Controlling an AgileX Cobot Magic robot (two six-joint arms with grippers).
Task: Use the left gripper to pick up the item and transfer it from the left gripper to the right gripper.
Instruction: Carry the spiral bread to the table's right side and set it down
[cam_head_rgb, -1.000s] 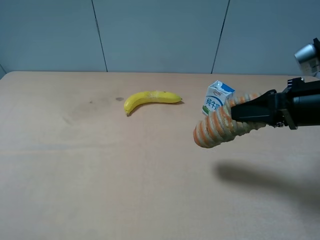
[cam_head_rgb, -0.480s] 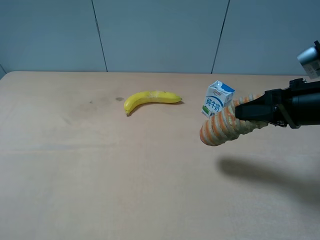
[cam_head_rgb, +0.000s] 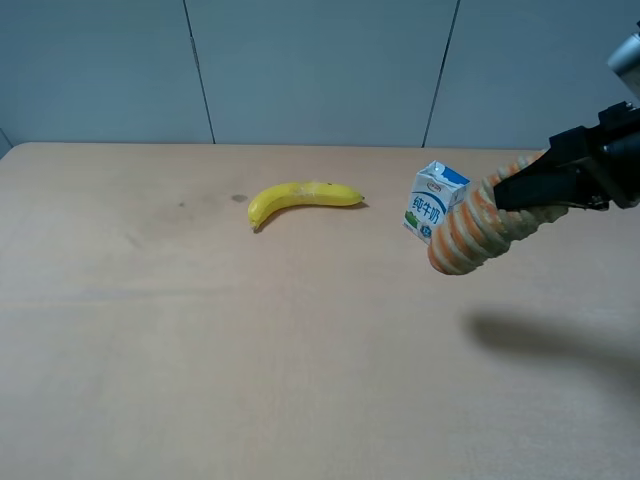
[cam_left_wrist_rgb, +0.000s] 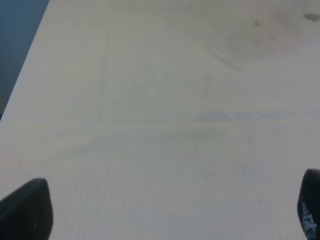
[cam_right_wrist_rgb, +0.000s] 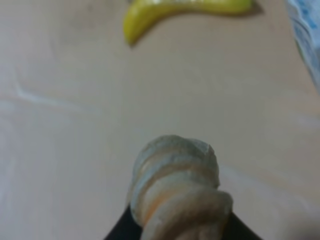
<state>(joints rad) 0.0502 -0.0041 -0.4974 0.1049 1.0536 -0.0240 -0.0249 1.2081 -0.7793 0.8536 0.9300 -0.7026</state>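
Note:
The item, a tan-orange ridged bread roll (cam_head_rgb: 468, 233), hangs in the air at the right, in front of the milk carton. My right gripper (cam_head_rgb: 503, 197) is shut on its rear half, and the free end points down-left. In the right wrist view the roll (cam_right_wrist_rgb: 177, 185) fills the lower middle between the dark fingers (cam_right_wrist_rgb: 120, 229). My left gripper (cam_left_wrist_rgb: 167, 215) is out of the exterior high view. Its wrist view shows only two black fingertips (cam_left_wrist_rgb: 27, 210) far apart over bare table, open and empty.
A yellow banana (cam_head_rgb: 300, 196) lies at the back middle of the tan table (cam_head_rgb: 200, 350). A blue-and-white milk carton (cam_head_rgb: 432, 198) stands just behind the roll. Both show in the right wrist view: banana (cam_right_wrist_rgb: 185, 7), carton (cam_right_wrist_rgb: 306, 35).
My right gripper has moved right and upward with the roll in it, away from the table's middle. The banana and carton have not moved.

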